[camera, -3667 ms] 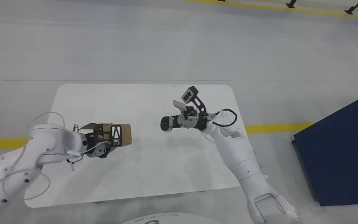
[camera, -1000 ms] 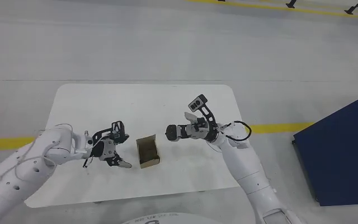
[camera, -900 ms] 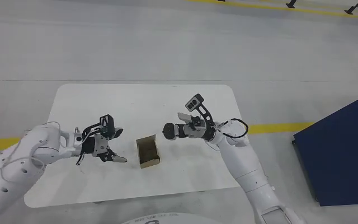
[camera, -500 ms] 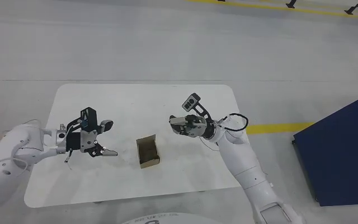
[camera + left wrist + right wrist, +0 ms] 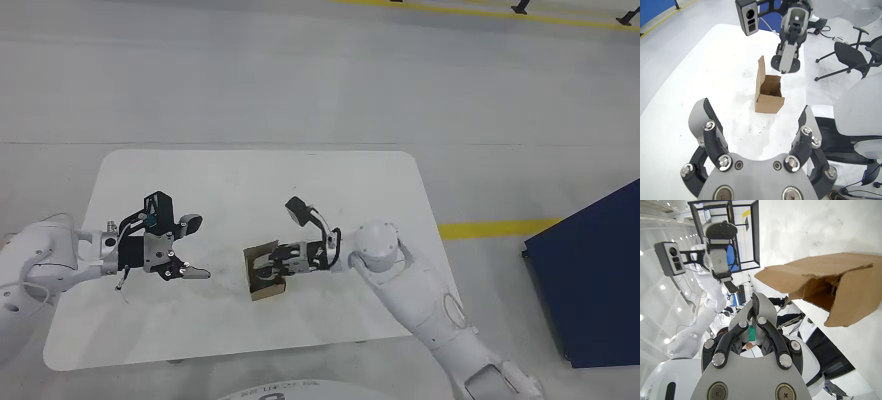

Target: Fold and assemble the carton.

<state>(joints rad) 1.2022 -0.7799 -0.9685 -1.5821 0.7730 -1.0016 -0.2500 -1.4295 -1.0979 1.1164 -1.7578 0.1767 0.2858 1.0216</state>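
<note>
left jaws: apart, empty, held above the white rounded counter (image 5: 250, 180). small brown cardboard carton (image 5: 264, 272): standing upright mid-counter, well clear of them, body squared up, top open, one flap raised. right jaws: together, gripping nothing, just at the open top. judged outstanding: folding and tucking the top flaps

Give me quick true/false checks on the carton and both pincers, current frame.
1. The carton stands on the table with its top open. True.
2. The left pincer grips the carton. False: it is open, empty and apart from the carton.
3. The right pincer is shut. True.
4. All the carton's top flaps are folded down. False: one flap stands upright.
</note>
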